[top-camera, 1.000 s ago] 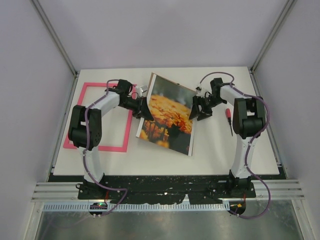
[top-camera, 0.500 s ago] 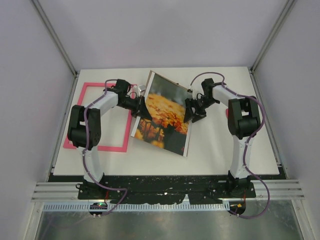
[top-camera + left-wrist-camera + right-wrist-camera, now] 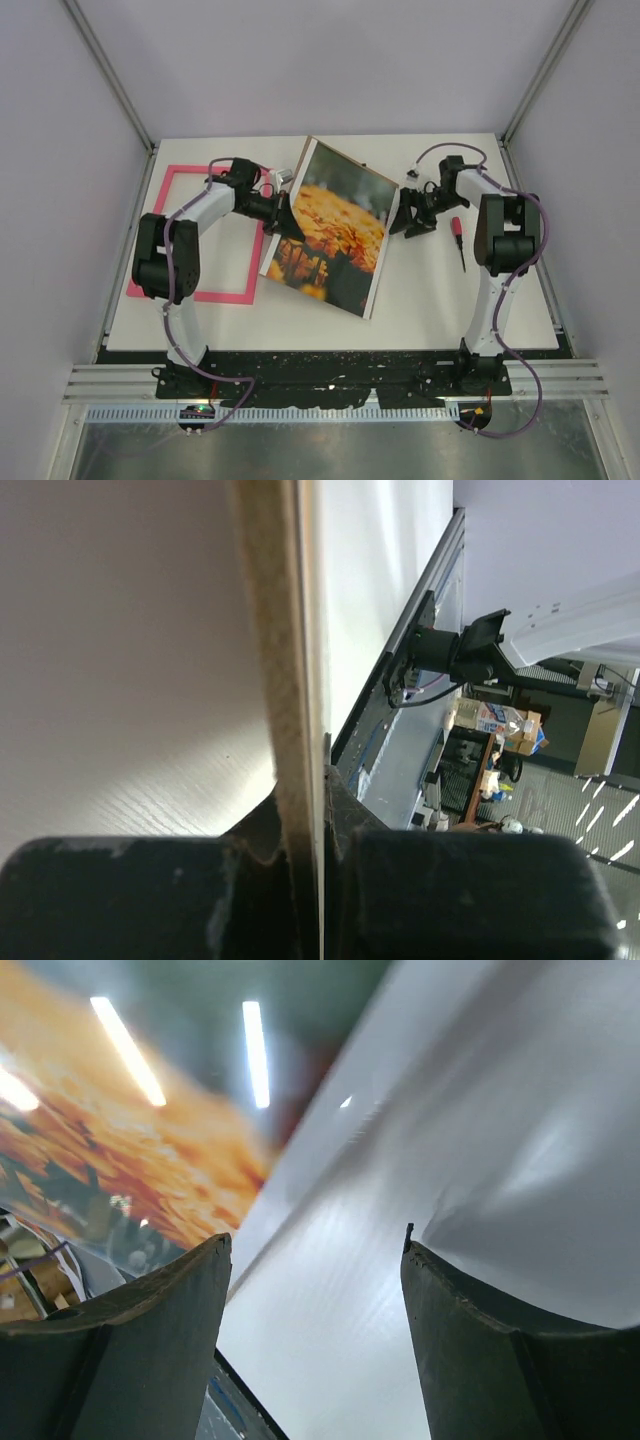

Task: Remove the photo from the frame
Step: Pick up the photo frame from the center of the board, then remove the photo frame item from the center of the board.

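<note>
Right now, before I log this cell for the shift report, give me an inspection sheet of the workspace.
Surface: white table, nothing spilled seen.
Job's things: pink frame flat at left, empty; photo with brown backing askew at centre, outside it.
Clutter: red-handled screwdriver at right.
Left end effector: shut on photo's left edge.
Right end effector: open beside its right edge, apart.
Cables: purple, along both arms.
Surroundings: pale walls, metal posts.
</note>
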